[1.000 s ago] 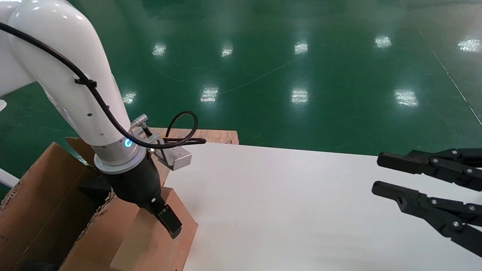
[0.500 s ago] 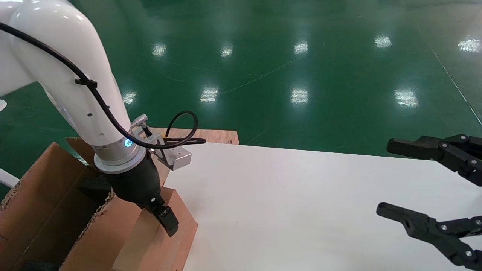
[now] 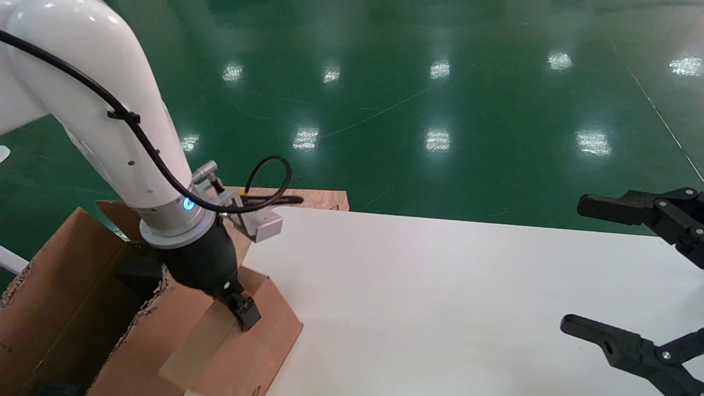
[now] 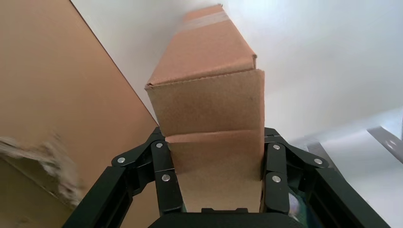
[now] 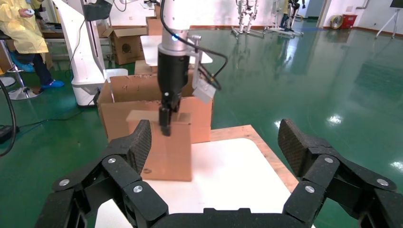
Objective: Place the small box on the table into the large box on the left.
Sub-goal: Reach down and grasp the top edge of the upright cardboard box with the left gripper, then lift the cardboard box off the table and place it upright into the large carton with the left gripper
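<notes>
All views show left claw (image 4: 214,178) clamping small box (image 4: 209,109); right claw (image 5: 216,152) wide open.

The head view looks forward and down from above the white table (image 3: 440,297), with the large box (image 3: 66,308) at its left edge and green floor beyond. The left wrist view sits very close behind the left gripper (image 4: 214,171), facing along its fingers at the small box (image 4: 209,104) clamped between them. The right wrist view looks low across the table past the spread right gripper (image 5: 214,152) and shares the left gripper (image 5: 165,124), small box (image 5: 166,152) and large box (image 5: 142,95) with the head view.
</notes>
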Controlling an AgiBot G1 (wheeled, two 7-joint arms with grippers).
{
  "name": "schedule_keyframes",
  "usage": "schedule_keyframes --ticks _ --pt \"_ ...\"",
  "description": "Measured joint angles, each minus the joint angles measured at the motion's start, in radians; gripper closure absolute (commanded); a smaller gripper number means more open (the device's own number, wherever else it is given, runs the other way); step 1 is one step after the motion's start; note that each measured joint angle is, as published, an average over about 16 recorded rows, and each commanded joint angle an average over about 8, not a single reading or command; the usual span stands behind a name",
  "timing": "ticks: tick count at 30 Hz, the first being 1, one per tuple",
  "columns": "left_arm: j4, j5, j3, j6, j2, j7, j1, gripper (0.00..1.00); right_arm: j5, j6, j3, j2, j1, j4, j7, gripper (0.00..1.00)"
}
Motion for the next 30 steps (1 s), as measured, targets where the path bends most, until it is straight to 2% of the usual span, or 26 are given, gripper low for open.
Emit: schedule_keyframes --ticks 8,16,23,30 --pt "0.053 0.045 -0.085 -0.106 -0.01 0.149 -0.117 1.0 0.0 0.0 0.0 0.0 0.0 0.0 0.0 0.0" --pt "0.205 0.082 -0.169 -0.161 -0.039 0.326 -0.272 1.0 0.0 0.0 0.0 0.0 0.0 0.0 0.0 0.0" --pt "0.337 0.11 -0.186 -0.088 -0.077 0.482 -0.389 1.0 0.0 0.0 0.0 0.0 0.0 0.0 0.0 0.0" --pt "0.421 0.163 -0.143 0.028 -0.123 0.6 -0.481 1.0 0.0 0.0 0.0 0.0 0.0 0.0 0.0 0.0"
